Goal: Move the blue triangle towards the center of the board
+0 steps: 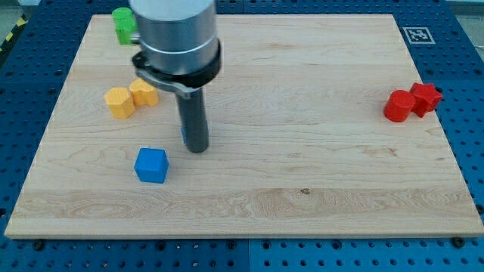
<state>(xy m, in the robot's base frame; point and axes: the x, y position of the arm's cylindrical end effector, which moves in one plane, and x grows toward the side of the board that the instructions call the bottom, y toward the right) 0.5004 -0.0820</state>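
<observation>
My dark rod comes down from the view's top, and my tip (197,149) rests on the wooden board (302,174) left of its middle. Only a thin blue sliver (183,134) shows at the rod's left edge. This is a blue block almost wholly hidden behind the rod, so I cannot make out its shape. It touches or nearly touches the rod. A blue cube (151,165) lies a little below and to the left of my tip, apart from it.
Two yellow blocks (119,102) (143,93) sit side by side at the left. A green block (123,23) is at the top left, partly behind the arm. Two red blocks (398,106) (425,98) touch at the right edge.
</observation>
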